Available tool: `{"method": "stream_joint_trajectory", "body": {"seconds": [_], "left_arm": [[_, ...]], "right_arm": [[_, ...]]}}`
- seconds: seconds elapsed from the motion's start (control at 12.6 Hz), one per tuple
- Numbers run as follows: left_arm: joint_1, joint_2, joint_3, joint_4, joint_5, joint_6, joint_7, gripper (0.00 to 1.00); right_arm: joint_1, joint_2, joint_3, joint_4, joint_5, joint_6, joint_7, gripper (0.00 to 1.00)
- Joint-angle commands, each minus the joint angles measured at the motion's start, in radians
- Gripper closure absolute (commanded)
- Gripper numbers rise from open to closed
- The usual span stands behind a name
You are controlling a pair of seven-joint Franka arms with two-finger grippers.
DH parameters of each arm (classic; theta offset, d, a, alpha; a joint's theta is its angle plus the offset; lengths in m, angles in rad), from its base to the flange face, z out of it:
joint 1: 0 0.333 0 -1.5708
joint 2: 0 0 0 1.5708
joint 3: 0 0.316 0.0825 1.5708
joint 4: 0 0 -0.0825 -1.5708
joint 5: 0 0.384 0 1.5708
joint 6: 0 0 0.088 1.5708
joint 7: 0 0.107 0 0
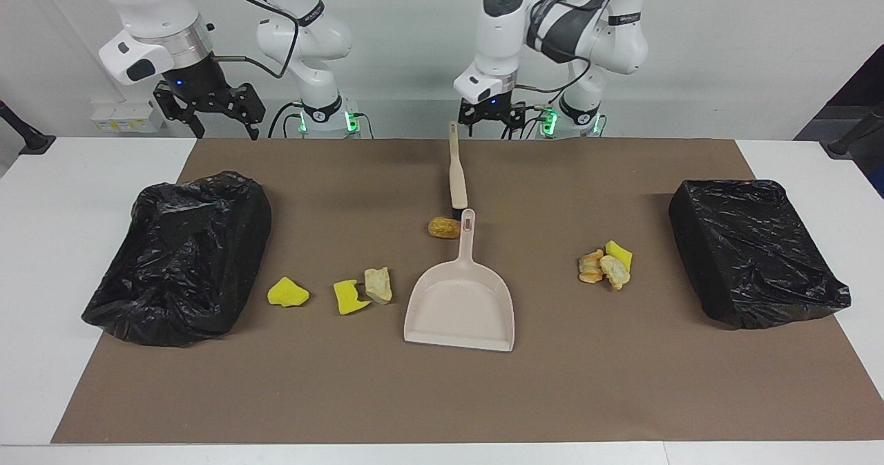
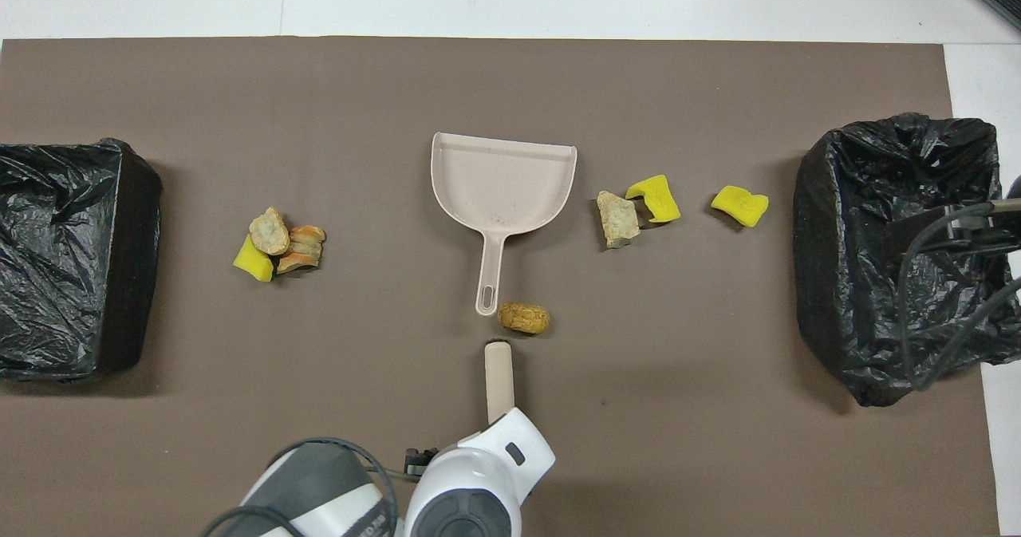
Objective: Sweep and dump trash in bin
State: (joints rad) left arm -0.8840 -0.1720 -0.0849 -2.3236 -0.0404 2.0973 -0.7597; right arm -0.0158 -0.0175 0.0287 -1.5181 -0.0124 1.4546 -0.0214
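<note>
Left gripper (image 1: 492, 124): above brush (image 1: 457, 175) handle's robot end; open, empty.
Right gripper (image 1: 219, 116): fingers apart, empty, over bin (image 1: 181, 258).
Brush: lengthwise away from robots, head just short of dustpan (image 1: 461, 292) handle.
Trash: brown lump (image 1: 444, 227) beside brush head; clusters (image 1: 606, 266), (image 1: 364, 291) flank dustpan.

Not much going on besides the main stuff. There's a big brown mat (image 1: 345, 396) lying flat across the middle of the white worktop (image 1: 55, 258), with bare white strips showing at both ends and along the edge farthest from the robots. The wall (image 1: 725, 36) is plain white with a small outlet box (image 1: 124, 117) low down at the right arm's end. A black stand (image 1: 24, 137) pokes in at that end, and another black stand (image 1: 856, 137) at the left arm's end.
</note>
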Motion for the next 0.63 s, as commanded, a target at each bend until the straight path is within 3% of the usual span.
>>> {"method": "stream_joint_trajectory", "body": {"seconds": [0.0,0.4,0.56], "left_arm": [[-0.067,0.041,0.019,-0.048,-0.006,0.1,-0.072,0.0],[-0.122,0.057,0.019,-0.095,-0.006,0.196,-0.105,0.0],[-0.174,0.127,0.019,-0.099,-0.006,0.216,-0.125,0.0]], "right_arm": [[0.049,0.023,0.002,-0.011,0.018,0.003,-0.003,0.0],[0.21,0.128,0.002,-0.011,0.049,0.056,0.11,0.0],[0.275,0.177,0.002,-0.01,0.072,0.093,0.167,0.0]]}}
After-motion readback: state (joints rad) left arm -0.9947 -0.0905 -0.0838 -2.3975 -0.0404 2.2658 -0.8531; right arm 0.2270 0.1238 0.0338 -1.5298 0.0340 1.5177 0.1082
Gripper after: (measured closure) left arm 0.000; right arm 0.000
